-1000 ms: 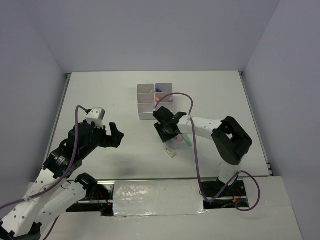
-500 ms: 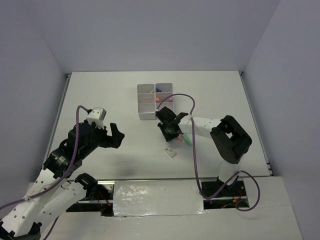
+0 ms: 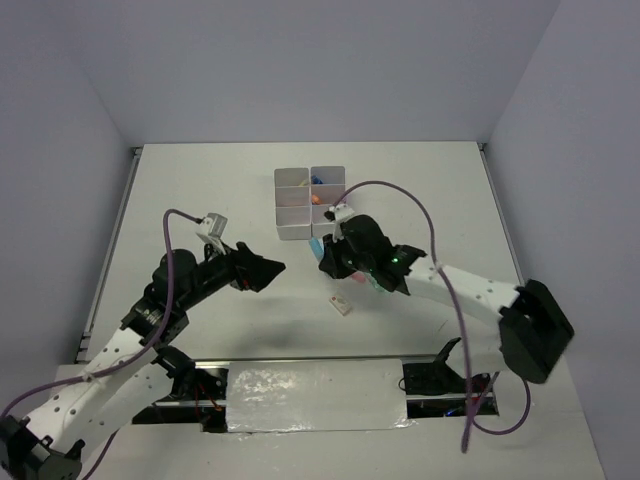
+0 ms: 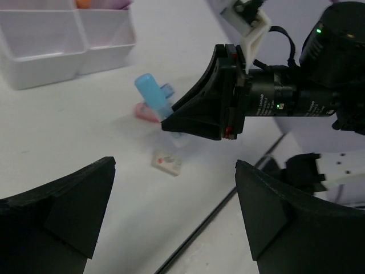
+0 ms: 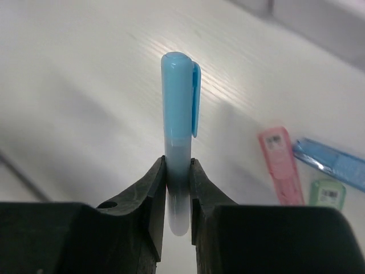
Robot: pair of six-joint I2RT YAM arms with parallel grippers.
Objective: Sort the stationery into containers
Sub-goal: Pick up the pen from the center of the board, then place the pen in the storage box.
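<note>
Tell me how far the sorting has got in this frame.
Done: coloured pieces, an orange piece among them, already lie in the compartment block. In hand: the right tool is shut on a blue marker. Left: a pink piece, a blue strip, a green piece and a small white tagged piece lie on the table; the left tool is open, empty.

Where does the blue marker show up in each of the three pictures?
Top external: blue marker, centre, just below the white container.
Left wrist: upper centre, gripped by the right arm's jaws.
Right wrist: centre, clamped in those jaws.
Shared landmark: pink eraser on the table, both wrist views.
</note>
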